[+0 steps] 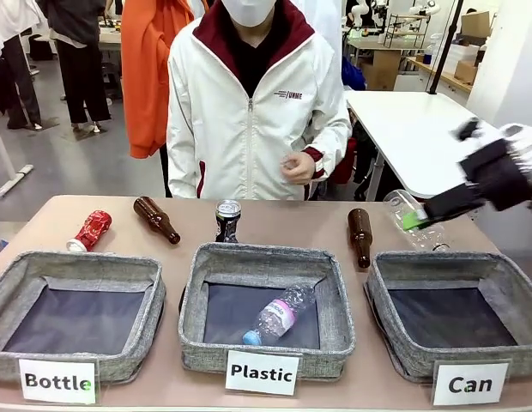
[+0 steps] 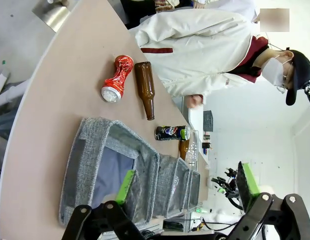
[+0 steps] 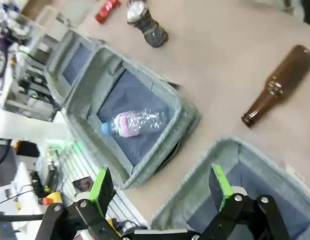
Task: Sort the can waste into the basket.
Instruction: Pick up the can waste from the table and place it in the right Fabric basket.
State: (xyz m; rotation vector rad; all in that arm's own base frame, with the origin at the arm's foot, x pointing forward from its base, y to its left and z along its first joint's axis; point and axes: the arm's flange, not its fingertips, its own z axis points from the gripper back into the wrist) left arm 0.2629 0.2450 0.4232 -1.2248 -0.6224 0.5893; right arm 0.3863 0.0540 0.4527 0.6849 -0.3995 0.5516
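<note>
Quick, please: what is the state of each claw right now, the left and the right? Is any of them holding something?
Left claw (black, green pads): open, holding nothing.
Right claw (black, green pads): open, holding nothing.

3 baskets [image 1: 77,266] [image 1: 266,256] [image 1: 455,262], 2 cans [image 1: 92,230] [image 1: 227,221], 2 brown bottles [image 1: 156,219] [image 1: 359,233], 2 plastic bottles [image 1: 277,318] [image 1: 402,204].

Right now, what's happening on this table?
Both cans are unsorted on the table: the black can stands behind the Plastic basket, the red can lies far left. The Can basket holds nothing. The right hand hangs open near it; the left hand is open too. The person stands at the far side.
</note>
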